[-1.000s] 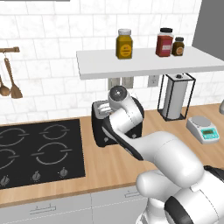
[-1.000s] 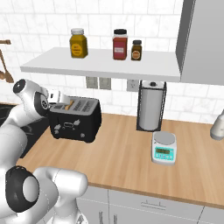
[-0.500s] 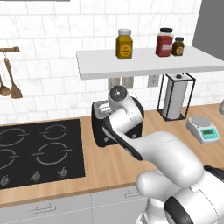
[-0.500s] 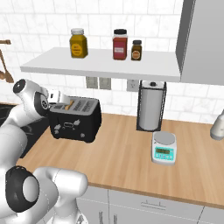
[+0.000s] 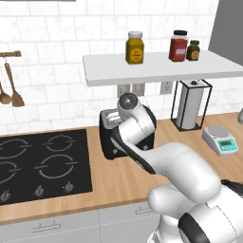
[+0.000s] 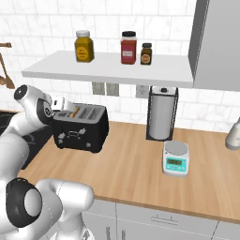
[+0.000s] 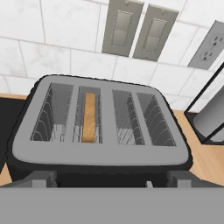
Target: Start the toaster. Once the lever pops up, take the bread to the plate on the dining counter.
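The black toaster (image 7: pixel 101 154) with its grey slotted top sits just below and ahead of my gripper (image 7: pixel 111 181). My fingertips (image 7: pixel 43 179) stand wide apart at its front edge, open and holding nothing. The bread (image 7: pixel 89 117) stands sunk in the second slot from the left, and its tan edge (image 6: pixel 75 112) shows above the top in the right base view. There the toaster (image 6: pixel 79 133) stands on the wood worktop against the white tiles, with my hand over its left end. My arm hides much of the toaster (image 5: pixel 107 142) in the left base view. The plate and the dining counter are out of view.
A black hob (image 5: pixel 42 161) lies left of the toaster. To its right stand a paper towel holder (image 6: pixel 161 115) and a small kitchen scale (image 6: pixel 176 158). A white shelf (image 6: pixel 108 68) with three jars hangs above. Wall switches (image 7: pixel 135 30) sit behind.
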Tool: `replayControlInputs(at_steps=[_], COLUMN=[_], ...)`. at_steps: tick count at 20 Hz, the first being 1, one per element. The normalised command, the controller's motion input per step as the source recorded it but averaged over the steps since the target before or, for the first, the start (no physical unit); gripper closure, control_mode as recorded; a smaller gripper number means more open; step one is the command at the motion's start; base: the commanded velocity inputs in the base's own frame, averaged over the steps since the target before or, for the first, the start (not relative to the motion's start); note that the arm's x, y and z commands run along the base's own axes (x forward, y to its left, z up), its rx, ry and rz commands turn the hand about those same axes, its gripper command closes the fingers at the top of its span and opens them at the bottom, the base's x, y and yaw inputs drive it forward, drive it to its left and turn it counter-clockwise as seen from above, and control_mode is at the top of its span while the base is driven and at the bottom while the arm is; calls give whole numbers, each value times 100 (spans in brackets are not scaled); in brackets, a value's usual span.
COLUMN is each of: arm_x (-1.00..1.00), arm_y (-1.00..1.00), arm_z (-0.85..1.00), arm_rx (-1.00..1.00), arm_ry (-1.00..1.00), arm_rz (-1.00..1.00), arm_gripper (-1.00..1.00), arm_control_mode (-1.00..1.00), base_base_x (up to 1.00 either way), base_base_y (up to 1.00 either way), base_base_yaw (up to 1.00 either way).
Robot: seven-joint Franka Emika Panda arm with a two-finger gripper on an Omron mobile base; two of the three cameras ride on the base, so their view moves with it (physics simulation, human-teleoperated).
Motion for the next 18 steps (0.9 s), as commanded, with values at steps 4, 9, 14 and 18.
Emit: replayControlInputs(at_steps=[4, 9, 14, 18], arm_x=[0, 0, 0, 0], arm_y=[0, 0, 0, 0], arm_z=[0, 0, 0, 0], arm_rx=[0, 0, 0, 0], arm_ry=[0, 0, 0, 0], arm_rz=[0, 0, 0, 0], arm_gripper=[-100, -100, -100, -100], arm_control_mode=[-100, -100, -100, -100], base_base_x=[0, 0, 0, 0], base_base_y=[0, 0, 0, 0], base_base_yaw=[0, 0, 0, 0])
